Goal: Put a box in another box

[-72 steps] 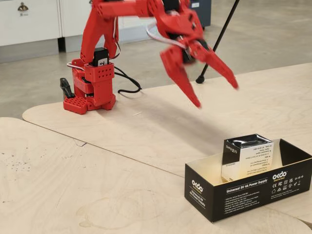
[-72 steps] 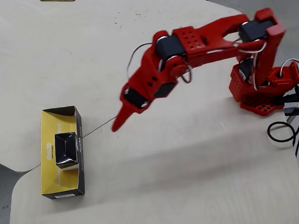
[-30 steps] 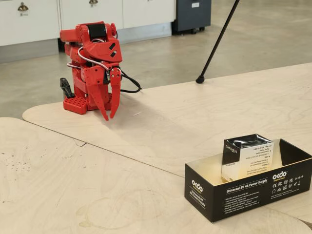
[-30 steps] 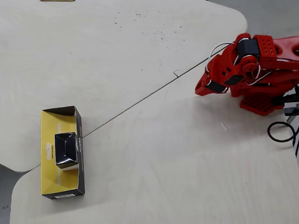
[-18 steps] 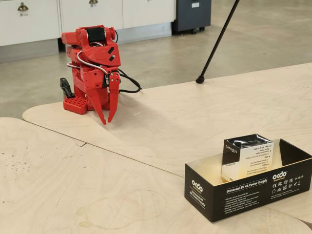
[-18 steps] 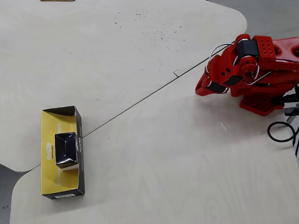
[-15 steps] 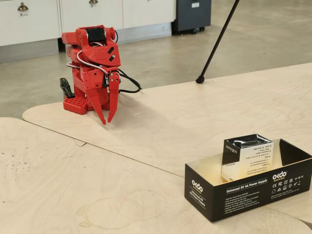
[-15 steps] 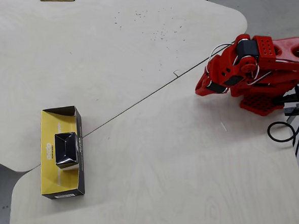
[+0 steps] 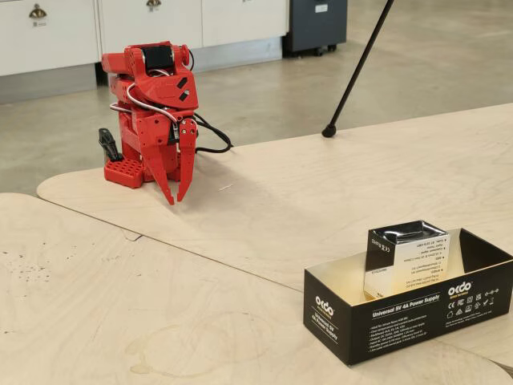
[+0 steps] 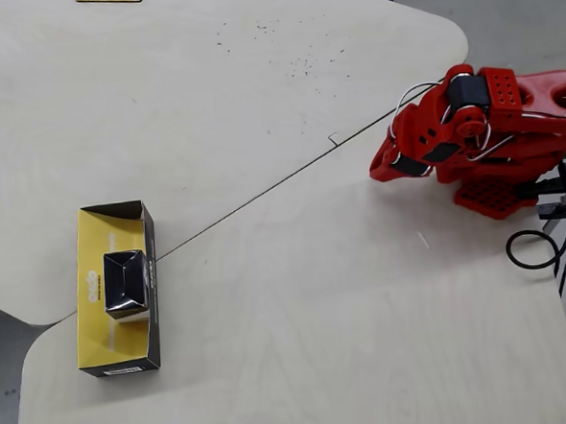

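Nearest in the fixed view, the long open black cardboard tray with a yellow lining (image 9: 409, 301) sits on the pale plywood counter (image 9: 240, 208), and the small glossy black-and-white carton (image 9: 406, 255) stands upright inside it. That carton looks light, thin-walled and easily dented, with slick faces, so a gentle pinch across its two broad sides near the top seems best. Farthest back, the red arm is folded at its base, its jaws (image 9: 175, 195) empty, tips pointing down and a little apart.
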Robot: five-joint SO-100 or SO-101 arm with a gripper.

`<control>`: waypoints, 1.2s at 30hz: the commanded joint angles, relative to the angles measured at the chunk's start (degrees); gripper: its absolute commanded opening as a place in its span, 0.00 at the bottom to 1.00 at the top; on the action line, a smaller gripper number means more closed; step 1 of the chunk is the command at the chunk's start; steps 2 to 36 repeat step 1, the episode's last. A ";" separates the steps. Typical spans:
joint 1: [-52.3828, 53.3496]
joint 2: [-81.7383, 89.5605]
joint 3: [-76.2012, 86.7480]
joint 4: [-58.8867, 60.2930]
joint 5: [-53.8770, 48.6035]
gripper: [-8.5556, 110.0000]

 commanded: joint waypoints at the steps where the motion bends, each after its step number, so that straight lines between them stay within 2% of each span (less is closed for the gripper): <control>1: 0.18 -0.18 0.53 0.62 -0.09 0.07; 36: 0.18 -0.18 0.53 0.62 -0.09 0.07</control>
